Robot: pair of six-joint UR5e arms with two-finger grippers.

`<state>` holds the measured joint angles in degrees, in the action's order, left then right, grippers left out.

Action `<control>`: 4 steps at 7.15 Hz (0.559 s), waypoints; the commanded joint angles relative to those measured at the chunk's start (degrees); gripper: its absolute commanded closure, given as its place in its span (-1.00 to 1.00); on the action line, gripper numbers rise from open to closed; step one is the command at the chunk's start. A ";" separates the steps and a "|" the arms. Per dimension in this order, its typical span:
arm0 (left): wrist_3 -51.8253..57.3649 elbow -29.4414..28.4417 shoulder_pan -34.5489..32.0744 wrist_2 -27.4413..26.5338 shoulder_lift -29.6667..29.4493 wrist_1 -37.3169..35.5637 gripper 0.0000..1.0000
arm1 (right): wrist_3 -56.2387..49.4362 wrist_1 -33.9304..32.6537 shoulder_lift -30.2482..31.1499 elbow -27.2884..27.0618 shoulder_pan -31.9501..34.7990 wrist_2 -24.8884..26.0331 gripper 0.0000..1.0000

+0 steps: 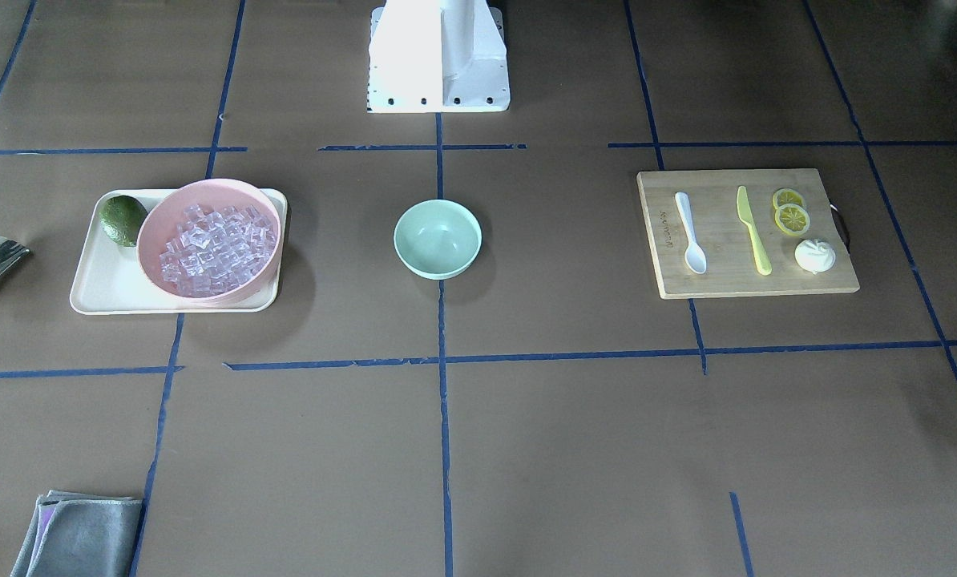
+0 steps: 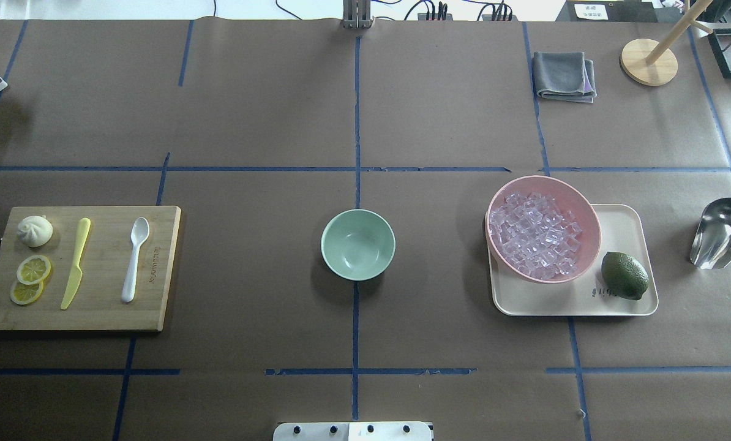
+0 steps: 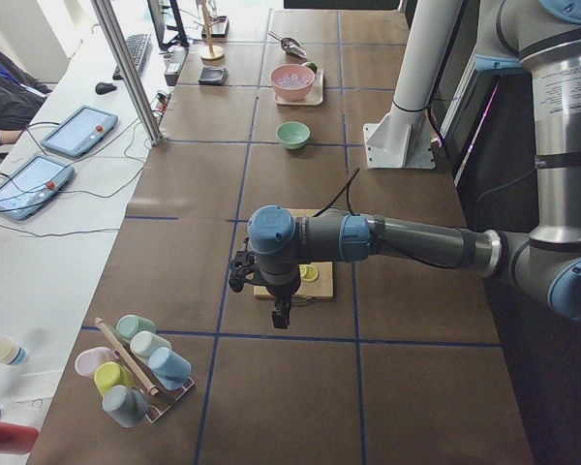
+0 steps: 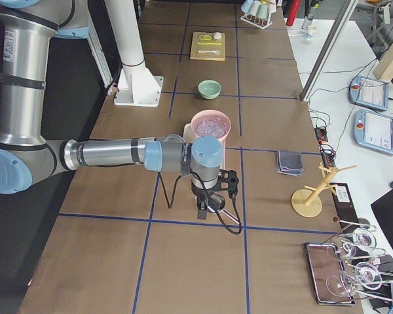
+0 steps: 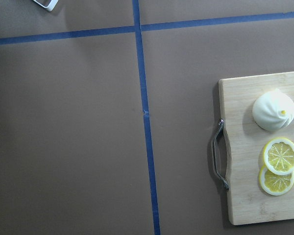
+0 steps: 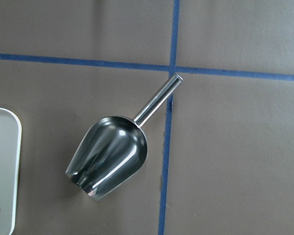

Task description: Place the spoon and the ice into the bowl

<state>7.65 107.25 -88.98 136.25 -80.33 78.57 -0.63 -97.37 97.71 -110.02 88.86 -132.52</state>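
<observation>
The white spoon point(image 2: 134, 257) lies on a wooden cutting board point(image 2: 157, 306) at the table's left, also seen in the front-facing view point(image 1: 691, 232). The ice point(image 2: 534, 242) fills a pink bowl point(image 2: 577, 202) on a cream tray point(image 2: 622, 220) at the right. The mint-green bowl point(image 2: 358, 244) stands empty at the centre. My left gripper point(image 3: 281, 312) hangs high beyond the board's outer end. My right gripper point(image 4: 202, 210) hangs high beyond the tray. I cannot tell whether either is open or shut.
A yellow-green knife point(image 2: 74, 263), a white bun point(image 2: 35, 231) and lemon slices point(image 2: 33, 269) share the board. A lime point(image 2: 624, 275) sits on the tray. A metal scoop point(image 2: 723, 233) lies right of it. A grey cloth point(image 2: 564, 75) and wooden stand point(image 2: 649, 61) are far right.
</observation>
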 commanded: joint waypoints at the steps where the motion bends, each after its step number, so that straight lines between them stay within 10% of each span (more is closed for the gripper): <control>1: 0.00 -0.28 0.13 -0.20 0.00 0.09 -1.00 | 6.63 0.07 -2.79 -1.60 -2.80 -2.98 -1.00; 4: -0.26 -0.20 0.21 -0.02 0.00 0.00 -1.00 | 32.81 17.14 -4.28 -3.36 -14.46 0.74 -1.00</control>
<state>7.49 107.05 -88.79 136.14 -80.33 78.58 22.03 -88.27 94.01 -112.94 79.94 -134.19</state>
